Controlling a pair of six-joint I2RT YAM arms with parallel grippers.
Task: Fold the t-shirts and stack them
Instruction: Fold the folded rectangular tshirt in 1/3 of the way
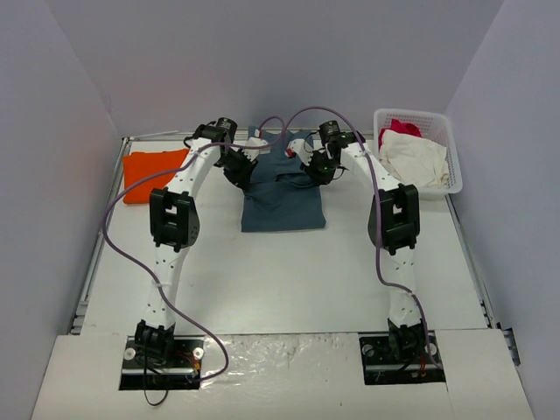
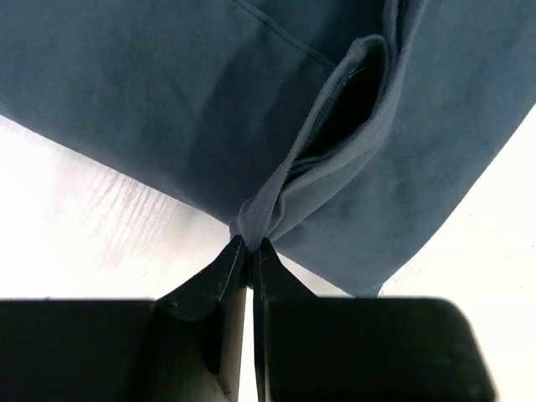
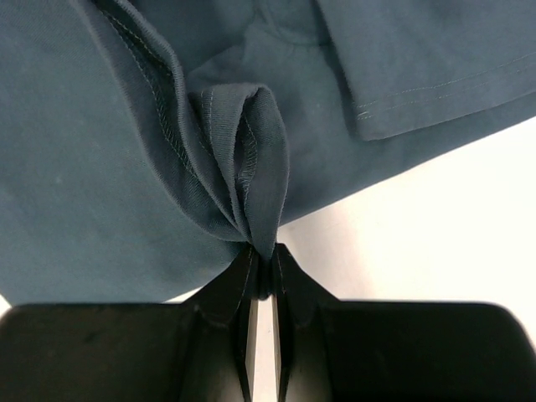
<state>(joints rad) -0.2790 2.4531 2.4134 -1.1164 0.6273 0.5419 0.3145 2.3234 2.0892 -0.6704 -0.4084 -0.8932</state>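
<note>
Two plain soft cloth t-shirts are on the white worktop (image 1: 289,271). The dark slate-blue t-shirt (image 1: 282,203) lies flat at the middle of the far half, between the two arms. It is narrowed to a rough rectangle, with its collar end toward the back wall. The bright orange t-shirt (image 1: 150,175) lies as a compact folded pad at the far left corner, well apart from the blue one.

Left gripper (image 2: 249,244): pressed together, pinching a gathered ridge at the blue shirt's left edge. The cloth bunches into a tuck right at the fingertips.

Right gripper (image 3: 264,253): likewise pressed together, pinching a doubled, stitched fold at the shirt's right edge.

The two holds sit roughly level with each other across the upper part of the garment.

Handling, as judged: the cloth is light, limp and not fragile. It will likely sag between the two holds and drag on the worktop rather than keep its shape. A thin pinch may slip out, so holds are best taken on doubled edges or hems, at matching points on either side. Both sides should be carried evenly to keep the fold square.

Beyond, a white plastic basket (image 1: 454,149) stands at the far right corner. It holds a crumpled white garment (image 1: 416,163) and a red-pink garment (image 1: 401,128); both likely belong to the job.
</note>
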